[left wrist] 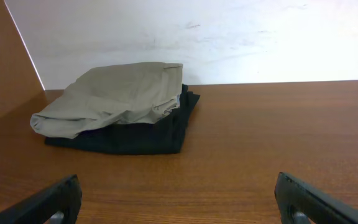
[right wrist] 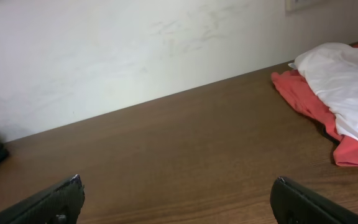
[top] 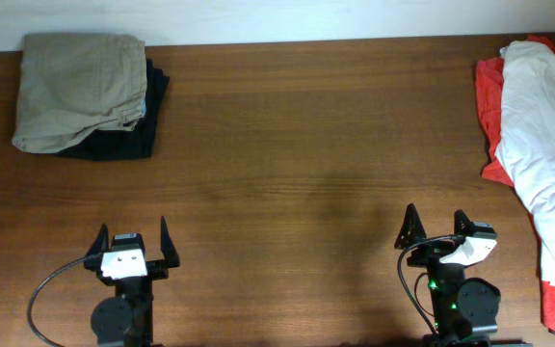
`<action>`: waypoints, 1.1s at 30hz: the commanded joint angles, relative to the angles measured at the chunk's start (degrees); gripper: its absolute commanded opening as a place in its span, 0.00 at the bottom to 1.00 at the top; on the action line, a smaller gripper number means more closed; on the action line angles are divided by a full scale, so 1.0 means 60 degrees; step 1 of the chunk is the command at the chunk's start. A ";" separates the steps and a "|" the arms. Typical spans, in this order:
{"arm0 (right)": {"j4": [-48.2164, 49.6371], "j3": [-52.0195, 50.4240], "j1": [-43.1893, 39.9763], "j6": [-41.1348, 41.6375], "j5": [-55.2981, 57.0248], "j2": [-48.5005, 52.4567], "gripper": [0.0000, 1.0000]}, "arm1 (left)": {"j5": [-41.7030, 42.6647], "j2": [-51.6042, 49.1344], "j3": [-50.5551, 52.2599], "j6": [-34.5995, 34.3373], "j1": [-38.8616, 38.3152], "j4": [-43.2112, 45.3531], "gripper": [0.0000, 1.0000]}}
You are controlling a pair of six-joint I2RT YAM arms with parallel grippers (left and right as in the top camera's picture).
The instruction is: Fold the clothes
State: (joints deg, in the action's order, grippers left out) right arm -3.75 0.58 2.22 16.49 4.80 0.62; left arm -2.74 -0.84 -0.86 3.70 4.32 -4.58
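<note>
A white T-shirt (top: 542, 135) lies crumpled at the table's right edge, on top of a red T-shirt (top: 490, 92); its chest print does not show. It also shows in the right wrist view (right wrist: 347, 81), far right. My left gripper (top: 131, 243) is open and empty near the front left edge. My right gripper (top: 435, 231) is open and empty near the front, left of the white T-shirt and apart from it. In the wrist views both pairs of fingers, left (left wrist: 179, 199) and right (right wrist: 179, 199), are spread wide over bare wood.
A folded khaki garment (top: 80, 89) lies on a folded black garment (top: 128, 143) at the back left corner; they also show in the left wrist view (left wrist: 114, 96). A white wall runs behind the wooden table (top: 297, 173).
</note>
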 commanded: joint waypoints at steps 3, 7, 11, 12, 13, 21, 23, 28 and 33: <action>-0.0080 -0.0044 -0.0062 -0.0015 -0.0015 -0.0069 0.99 | 0.0149 0.0080 0.0055 0.0186 0.0040 -0.0015 0.99; -0.0080 -0.0044 -0.0062 -0.0015 -0.0018 -0.0069 0.99 | 0.0149 0.0080 0.0055 0.0186 0.0040 -0.0015 0.99; -0.0080 -0.0044 -0.0062 -0.0015 -0.0015 -0.0069 0.99 | 0.0149 0.0080 0.0055 0.0186 0.0040 -0.0015 0.99; -0.0080 -0.0044 -0.0062 -0.0015 -0.0015 -0.0069 0.99 | 0.0149 0.0080 0.0055 0.0186 0.0040 -0.0015 0.99; -0.0080 -0.0044 -0.0062 -0.0015 -0.0015 -0.0069 0.99 | 0.0149 0.0080 0.0055 0.0186 0.0040 -0.0015 0.99; 0.0557 -0.0044 -0.0062 0.2262 -0.1264 -0.0069 0.99 | 0.0149 0.0080 0.0055 0.0186 0.0040 -0.0015 0.99; 0.0310 -0.0044 -0.0062 0.3348 -0.2911 -0.0069 0.99 | 0.0149 0.0080 0.0055 0.0186 0.0040 -0.0015 0.99; 0.0317 -0.0044 -0.0062 0.3672 -0.4481 -0.0036 0.99 | 0.0149 0.0080 0.0055 0.0186 0.0040 -0.0015 0.99; 0.3042 0.0138 -0.0062 0.3752 -0.3388 -0.0022 0.99 | 0.0146 0.0080 0.0055 0.0186 0.0040 -0.0015 0.99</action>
State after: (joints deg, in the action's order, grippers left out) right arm 9.82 0.58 2.22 37.34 -18.52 0.82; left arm -2.72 -0.84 -0.86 3.73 4.32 -4.62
